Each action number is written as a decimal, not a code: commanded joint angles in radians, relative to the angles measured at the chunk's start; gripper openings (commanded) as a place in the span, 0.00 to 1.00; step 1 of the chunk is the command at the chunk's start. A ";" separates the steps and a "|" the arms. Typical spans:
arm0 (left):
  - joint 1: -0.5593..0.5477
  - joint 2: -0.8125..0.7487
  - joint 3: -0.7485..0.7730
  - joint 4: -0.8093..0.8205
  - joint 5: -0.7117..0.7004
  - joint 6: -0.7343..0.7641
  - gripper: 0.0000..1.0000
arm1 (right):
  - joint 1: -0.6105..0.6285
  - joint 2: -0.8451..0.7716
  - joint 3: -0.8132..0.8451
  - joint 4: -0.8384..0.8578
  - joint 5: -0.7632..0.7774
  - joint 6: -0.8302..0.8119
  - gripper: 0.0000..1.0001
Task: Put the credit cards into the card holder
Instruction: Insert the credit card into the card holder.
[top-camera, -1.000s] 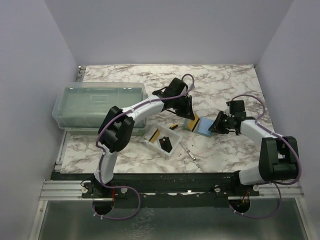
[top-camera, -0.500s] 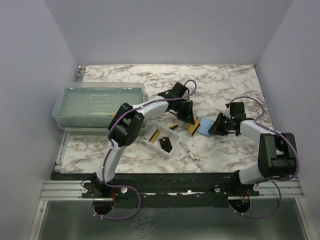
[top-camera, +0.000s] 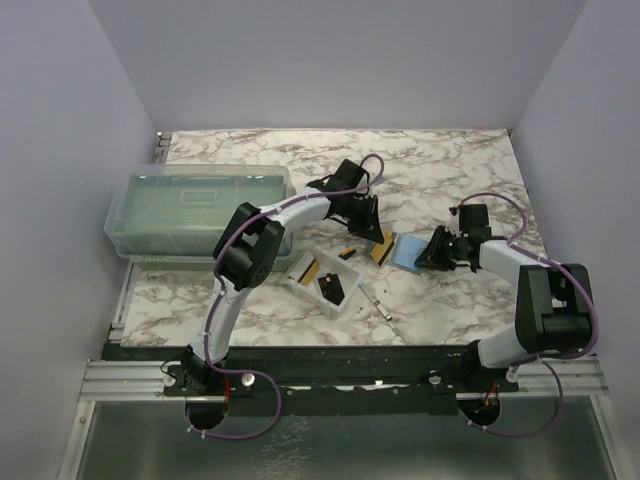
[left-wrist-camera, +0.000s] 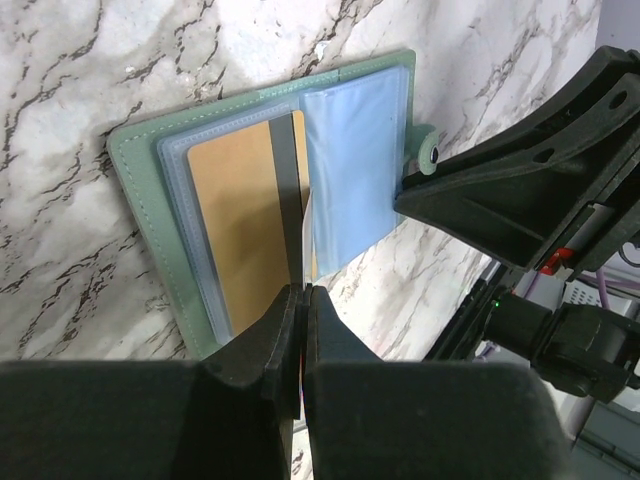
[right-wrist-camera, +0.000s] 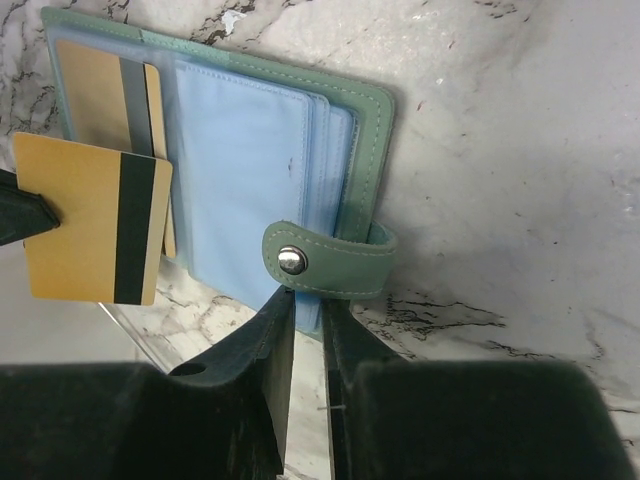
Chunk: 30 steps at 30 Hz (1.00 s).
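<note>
The sage-green card holder (right-wrist-camera: 250, 150) lies open on the table (right-wrist-camera: 500, 150), one gold card (right-wrist-camera: 95, 90) sleeved inside. Another black-striped gold card (right-wrist-camera: 90, 220) sits raised, overlapping its edge.

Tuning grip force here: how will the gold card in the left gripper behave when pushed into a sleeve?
Probably stiff: the gold card, pinched at one edge by the left gripper, shows no sag. Likely light and slippery: it looks thin and smooth.

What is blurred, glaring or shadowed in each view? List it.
Left wrist: left end effector dark and blurred up close, card holder sharp. Right wrist: right end effector blurred, gold card sharp, snap button glints. Top external: even light, soft shadows.
</note>
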<state>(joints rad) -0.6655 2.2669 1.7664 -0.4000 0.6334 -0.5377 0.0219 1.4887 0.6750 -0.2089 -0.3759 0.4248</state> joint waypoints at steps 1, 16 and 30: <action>0.000 0.040 0.017 0.000 0.082 0.013 0.00 | -0.007 0.018 -0.012 0.017 -0.024 -0.018 0.20; 0.000 -0.017 -0.030 0.068 0.081 -0.005 0.00 | -0.007 0.027 -0.012 0.017 -0.037 -0.024 0.19; -0.001 0.056 -0.028 0.087 0.138 -0.035 0.00 | -0.007 0.025 -0.014 0.017 -0.049 -0.021 0.19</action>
<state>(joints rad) -0.6632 2.2902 1.7496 -0.3355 0.7311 -0.5690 0.0181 1.4979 0.6746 -0.2031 -0.4019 0.4171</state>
